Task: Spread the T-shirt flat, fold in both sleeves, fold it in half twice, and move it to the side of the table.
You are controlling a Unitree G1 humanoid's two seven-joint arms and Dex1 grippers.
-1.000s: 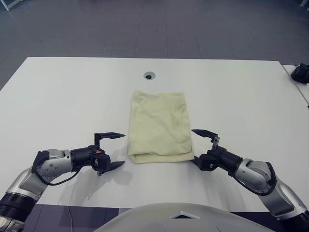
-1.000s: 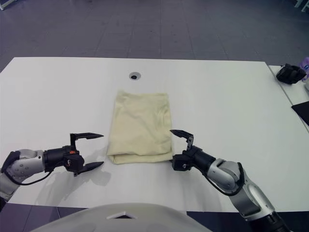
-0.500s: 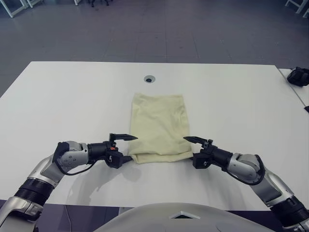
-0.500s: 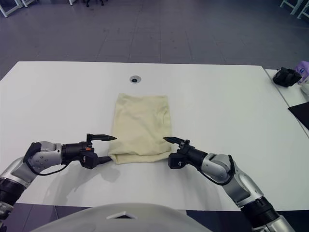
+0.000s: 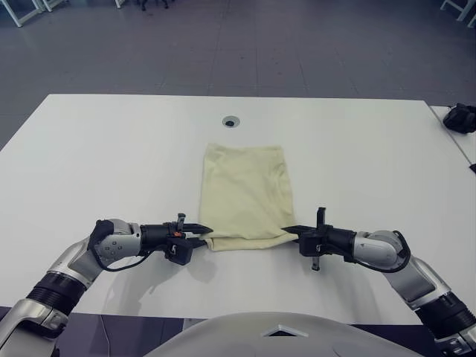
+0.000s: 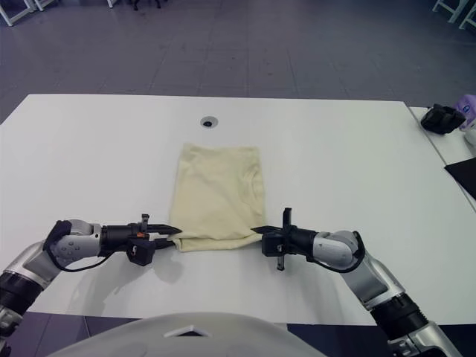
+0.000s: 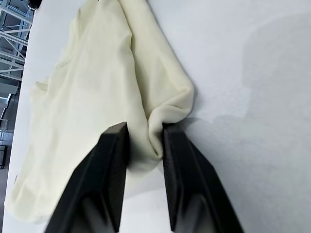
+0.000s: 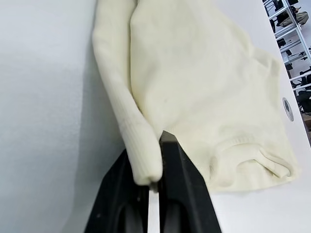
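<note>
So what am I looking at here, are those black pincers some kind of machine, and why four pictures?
Those are the two arms of a humanoid robot, each ending in a two-fingered gripper. Two pictures come from cameras in its head, looking down over a white table; the other two come from a camera on each wrist, close up to the fingers. On the table lies a pale yellow T-shirt, already folded into a narrow rectangle. The left gripper and the right gripper each pinch one near corner of it, fingers closed on the cloth. The small round hole beyond the shirt is part of the tabletop.
</note>
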